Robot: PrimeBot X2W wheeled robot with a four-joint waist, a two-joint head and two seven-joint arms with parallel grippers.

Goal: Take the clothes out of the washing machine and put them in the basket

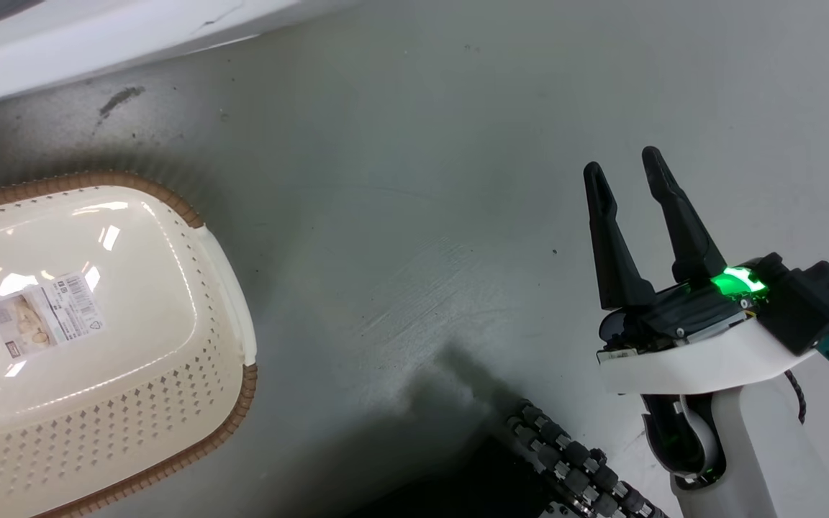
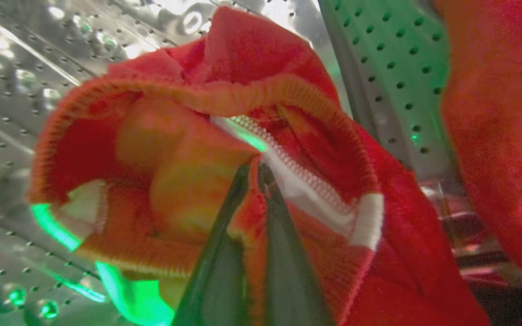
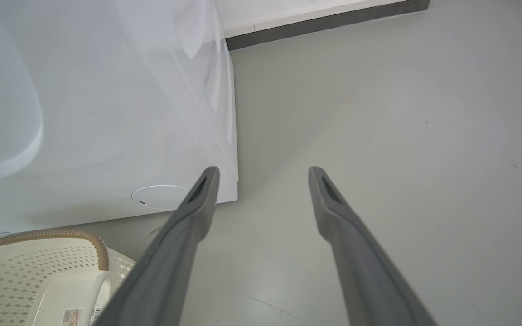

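In the left wrist view, the left pincer (image 2: 255, 168) rises from 6 o'clock with its two dark fingers pressed almost together, pinching a fold of a red garment (image 2: 188, 149) at the centre. The garment bunches around the fingertips, its ribbed hem curling from 9 o'clock over to 2 o'clock, with a white trim band running down toward 4 o'clock. Behind it lies the perforated steel drum (image 2: 12, 90) of the washing machine, shiny from 8 to 12 o'clock, and a perforated drum rib (image 2: 392, 68) stands at 1 o'clock, tinted green by the pincer's light. A second red garment (image 2: 501, 127) hangs along the edge at 3 o'clock, blurred.

In the head view, a roller wheel (image 1: 573, 467) of the robot's base sits at 6 o'clock. The right pincer (image 1: 622, 163) is at 4 o'clock, fingers spread well apart with nothing between them, above the grey floor (image 1: 400, 180). The basket (image 1: 141, 403) stands on the floor at 8 o'clock, well apart from that pincer, its bare bottom showing a paper label (image 1: 44, 314). Farthest, at 11 o'clock, runs the white body of the washing machine (image 1: 98, 36), near the basket's far rim.
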